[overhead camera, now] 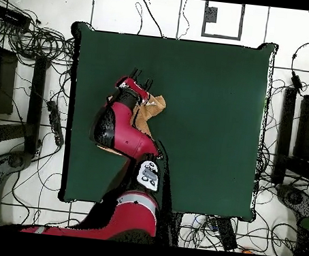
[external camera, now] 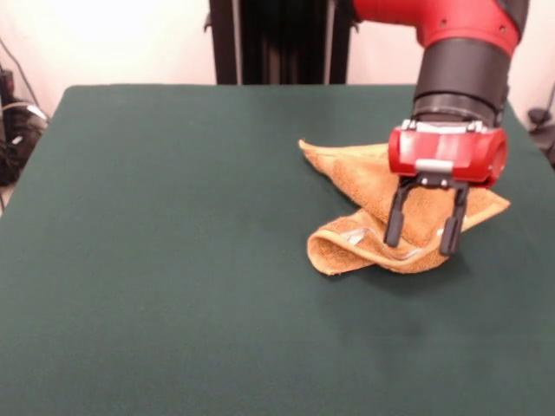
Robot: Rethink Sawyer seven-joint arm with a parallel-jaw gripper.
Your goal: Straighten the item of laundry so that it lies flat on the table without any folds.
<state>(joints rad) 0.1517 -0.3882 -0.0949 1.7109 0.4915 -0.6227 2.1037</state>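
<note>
The orange-tan towel (external camera: 364,186) lies crumpled on the dark green table (external camera: 173,243), right of centre in the front view. Its near edge is rolled over into a fold with a small white label showing (external camera: 354,236). My gripper (external camera: 422,240) hangs over the towel's near right part, fingers open and well above the table, tips out past the towel's near edge. Nothing is held between them. In the overhead view the gripper (overhead camera: 141,76) sits at the towel's left, and the arm hides much of the towel (overhead camera: 152,109).
The table's edges (overhead camera: 256,130) are far from the towel on most sides. Cables and black stands lie on the floor around the table. The robot pedestal (external camera: 277,39) stands at the far side.
</note>
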